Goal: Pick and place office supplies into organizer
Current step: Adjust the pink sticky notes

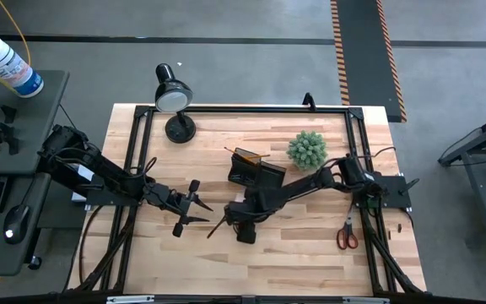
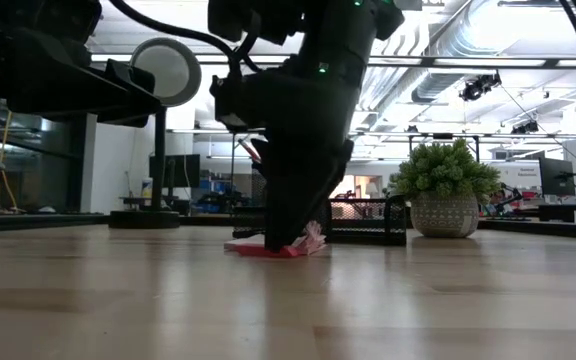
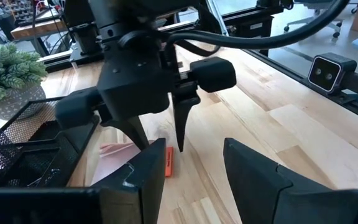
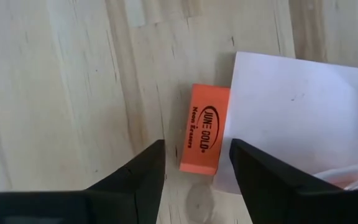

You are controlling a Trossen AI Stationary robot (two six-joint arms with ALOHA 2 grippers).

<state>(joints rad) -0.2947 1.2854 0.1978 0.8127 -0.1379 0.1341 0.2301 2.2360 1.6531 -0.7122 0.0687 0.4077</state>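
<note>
Directly beneath the right gripper: orange eraser lying flat on the table, printed face up, one long edge touching a pale pink sticky-note pad. Right gripper fingers parted wider than the eraser, poised one to each side of it, nothing held; seen from the left wrist, tips pointing straight down just above the wood. Just behind eraser and pad: black mesh organizer, pencil lying across its top, another pencil also on the organizer. Near the table's middle, left of that spot: left gripper, jaws partly open, empty, pointing toward the right gripper, well clear of the supplies. Toward the right edge: red-handled scissors lying flat, well apart from the organizer. Farther back: green plant just right of the organizer; black desk lamp at the rear left corner.
</note>
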